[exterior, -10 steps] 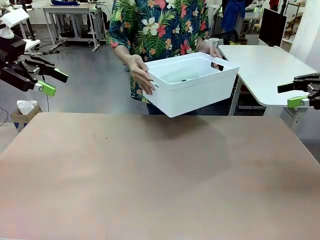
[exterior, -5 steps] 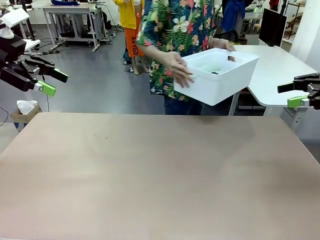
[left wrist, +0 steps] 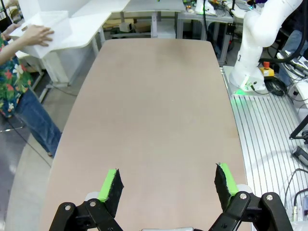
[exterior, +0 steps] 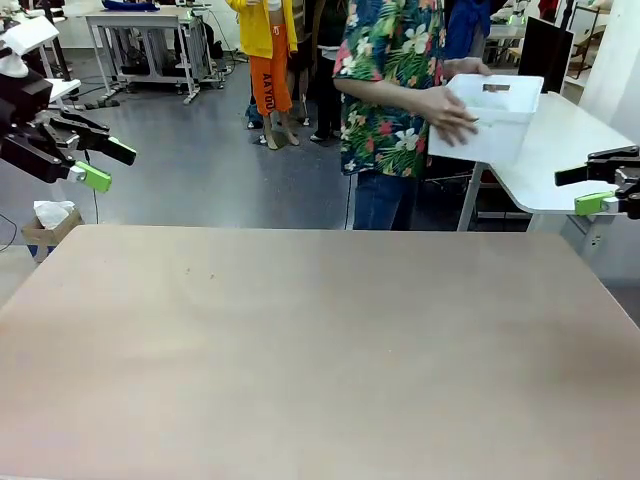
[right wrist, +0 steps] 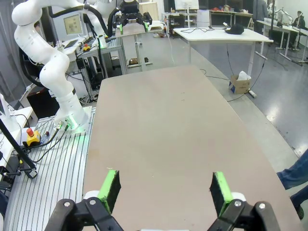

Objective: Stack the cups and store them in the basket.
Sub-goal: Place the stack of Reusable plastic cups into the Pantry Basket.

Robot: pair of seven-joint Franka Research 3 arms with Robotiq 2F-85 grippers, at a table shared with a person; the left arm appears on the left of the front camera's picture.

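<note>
A person in a floral shirt stands beyond the table's far edge and holds the white basket in both hands, up at the right, over the corner of a white side table. The basket also appears at the top left of the left wrist view, with a hand on it. The cups are hidden from view. My left gripper hangs open off the table's far left corner. My right gripper hangs open off the far right corner. Both wrist views look along open, empty jaws, left gripper and right gripper, at the bare tabletop.
The brown table spreads across the foreground. The white side table stands at the back right. A cardboard box sits on the floor at the left. More people stand farther back. My left arm's white base rises beside the table.
The person has turned and carried the basket up and to the right, away from the brown table toward the white side table. Neither gripper has moved.
</note>
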